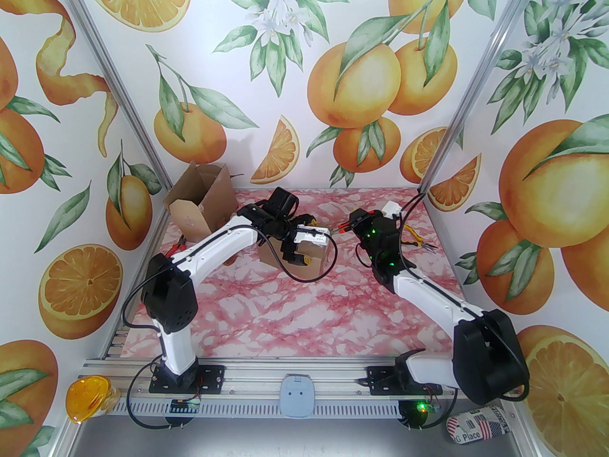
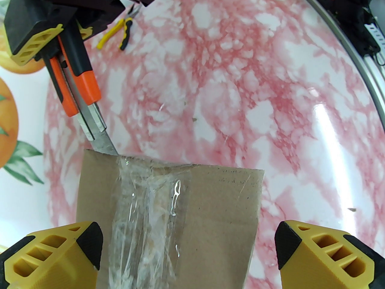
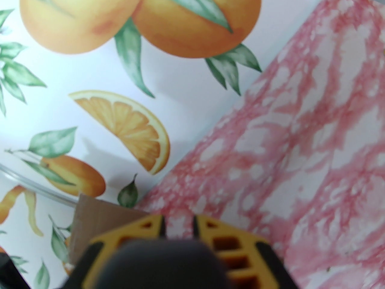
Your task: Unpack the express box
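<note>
The express box (image 2: 216, 209) is a small brown carton sealed with a strip of clear tape (image 2: 144, 206), standing mid-table under my left wrist (image 1: 311, 236). My left gripper (image 2: 188, 245) hangs open over it, its yellow fingers (image 2: 60, 257) spread about as wide as the box. My right gripper (image 1: 354, 224) is shut on an orange-and-black utility knife (image 2: 81, 80). The knife's blade (image 2: 102, 140) reaches down to the box's far edge right beside the tape. In the right wrist view the right gripper (image 3: 178, 230) has its yellow fingers close together over a blurred dark handle.
An opened, empty-looking carton (image 1: 200, 203) stands at the back left corner, with red-handled pliers (image 1: 178, 244) just in front of it. Yellow-handled pliers (image 1: 416, 241) lie at the right, behind the right arm. Patterned walls close in three sides.
</note>
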Robot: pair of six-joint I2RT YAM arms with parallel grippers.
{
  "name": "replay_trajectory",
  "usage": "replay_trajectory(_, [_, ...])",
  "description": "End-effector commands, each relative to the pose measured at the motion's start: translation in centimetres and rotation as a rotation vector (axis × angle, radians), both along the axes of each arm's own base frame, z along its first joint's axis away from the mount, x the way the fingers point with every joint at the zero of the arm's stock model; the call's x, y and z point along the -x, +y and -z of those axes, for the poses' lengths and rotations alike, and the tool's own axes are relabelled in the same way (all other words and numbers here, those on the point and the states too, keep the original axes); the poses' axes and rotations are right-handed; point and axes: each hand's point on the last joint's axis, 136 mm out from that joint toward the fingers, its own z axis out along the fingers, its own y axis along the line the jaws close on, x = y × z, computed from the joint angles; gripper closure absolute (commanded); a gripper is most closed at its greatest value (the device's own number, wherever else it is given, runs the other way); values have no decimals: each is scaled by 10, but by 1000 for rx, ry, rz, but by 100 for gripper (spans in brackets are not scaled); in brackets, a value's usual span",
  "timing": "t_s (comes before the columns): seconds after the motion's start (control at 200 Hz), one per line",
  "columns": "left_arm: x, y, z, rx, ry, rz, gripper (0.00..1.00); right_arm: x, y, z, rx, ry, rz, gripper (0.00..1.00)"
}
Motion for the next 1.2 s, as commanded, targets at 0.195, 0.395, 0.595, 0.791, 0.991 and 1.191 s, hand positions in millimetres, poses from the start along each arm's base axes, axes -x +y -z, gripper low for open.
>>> replay_trajectory(0.195, [-5, -8, -7, 54, -18, 33, 6, -1, -9, -15, -33, -51, 66, 100])
replay_trajectory(0.395, [-5, -9, -4, 54, -9, 33, 7, -4, -7, -11, -30, -36, 66, 100])
replay_trajectory(0.595, [-3, -6, 1, 43, -5, 35, 7, -7, -3, -10, -41, -41, 51, 100])
replay_trajectory(0.791, [-3, -5, 5, 33, -4, 32, 7, -10, 1, -2, -39, -20, 45, 100])
replay_trajectory(0.991, [-2, -2, 11, 24, 7, 27, 7, -11, 2, -1, -70, -38, 48, 100])
replay_trajectory(1.191, [0, 1, 15, 23, 32, 20, 7, -8, -2, -4, -70, -49, 71, 100])
